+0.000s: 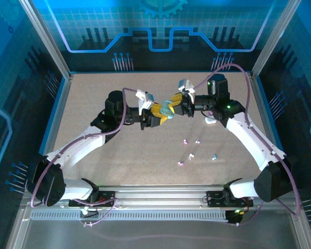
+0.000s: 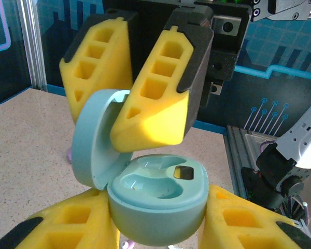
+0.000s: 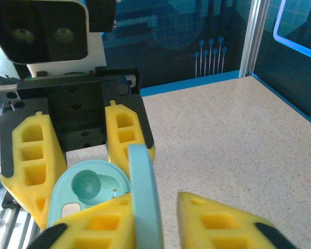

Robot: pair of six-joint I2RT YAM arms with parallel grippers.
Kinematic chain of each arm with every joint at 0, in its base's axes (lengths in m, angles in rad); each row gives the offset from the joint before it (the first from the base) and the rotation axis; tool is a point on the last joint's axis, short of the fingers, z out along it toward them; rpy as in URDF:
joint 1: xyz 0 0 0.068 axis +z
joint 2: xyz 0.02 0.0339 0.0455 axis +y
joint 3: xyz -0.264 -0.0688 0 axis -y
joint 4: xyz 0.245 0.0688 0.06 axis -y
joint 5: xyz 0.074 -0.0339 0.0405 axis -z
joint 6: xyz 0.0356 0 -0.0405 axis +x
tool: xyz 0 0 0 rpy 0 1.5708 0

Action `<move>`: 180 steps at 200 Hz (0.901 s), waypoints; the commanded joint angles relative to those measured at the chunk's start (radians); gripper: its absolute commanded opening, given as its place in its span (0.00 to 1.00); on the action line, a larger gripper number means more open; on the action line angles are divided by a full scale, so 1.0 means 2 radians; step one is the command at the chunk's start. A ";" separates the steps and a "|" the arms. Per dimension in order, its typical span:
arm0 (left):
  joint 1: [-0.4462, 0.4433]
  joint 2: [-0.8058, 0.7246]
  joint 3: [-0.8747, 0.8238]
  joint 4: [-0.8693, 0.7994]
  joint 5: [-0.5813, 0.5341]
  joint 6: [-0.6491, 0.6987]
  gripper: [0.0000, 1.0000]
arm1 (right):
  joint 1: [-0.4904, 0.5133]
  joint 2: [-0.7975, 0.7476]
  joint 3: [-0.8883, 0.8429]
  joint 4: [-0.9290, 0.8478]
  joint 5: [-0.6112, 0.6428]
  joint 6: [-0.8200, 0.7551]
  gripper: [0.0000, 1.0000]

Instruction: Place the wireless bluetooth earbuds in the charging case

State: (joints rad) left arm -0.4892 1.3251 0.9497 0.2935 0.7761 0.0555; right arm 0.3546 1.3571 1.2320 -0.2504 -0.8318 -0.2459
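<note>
The light teal charging case point(image 1: 167, 110) hangs above the table's middle with its lid swung up. My left gripper point(image 2: 156, 192) is shut on the case's base point(image 2: 158, 207), whose two wells are empty. My right gripper point(image 3: 153, 196) straddles the raised lid point(image 3: 145, 207). One of its fingers point(image 3: 101, 223) rests against the lid. The other finger point(image 3: 223, 228) stands a little apart from it. Several tiny earbuds lie on the table nearer the arm bases: a pink one point(image 1: 185, 140), white ones point(image 1: 197, 140) point(image 1: 189, 155), another pink one point(image 1: 180, 163) and a light blue one point(image 1: 214, 156).
A small white rounded object point(image 1: 210, 121) lies on the table under the right arm's wrist. Aluminium posts and blue walls enclose the speckled table point(image 1: 93, 104). A metal rail point(image 1: 160, 194) runs along the near edge between the arm bases.
</note>
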 commanded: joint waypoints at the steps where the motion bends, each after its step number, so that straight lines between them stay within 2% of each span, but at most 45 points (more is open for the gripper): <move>1: -0.005 -0.002 -0.002 0.004 0.013 0.014 0.34 | 0.005 0.005 0.023 -0.023 -0.016 -0.016 0.20; 17: -0.005 -0.002 -0.004 0.005 0.002 0.017 0.42 | 0.006 0.002 0.024 -0.028 -0.014 -0.020 0.15; 60: -0.006 0.005 -0.003 0.009 0.003 0.009 0.63 | 0.013 -0.014 0.014 -0.023 0.013 -0.029 0.15; 103: -0.013 0.015 0.004 0.007 0.007 0.008 0.65 | 0.016 -0.018 0.010 -0.020 0.024 -0.031 0.15; 180: -0.018 0.018 0.007 0.014 0.005 0.006 0.64 | 0.018 -0.020 0.005 -0.022 0.022 -0.038 0.16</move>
State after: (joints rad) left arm -0.5156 1.3579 0.9463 0.2962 0.7727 0.0597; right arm 0.3752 1.3426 1.2453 -0.2882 -0.7872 -0.2932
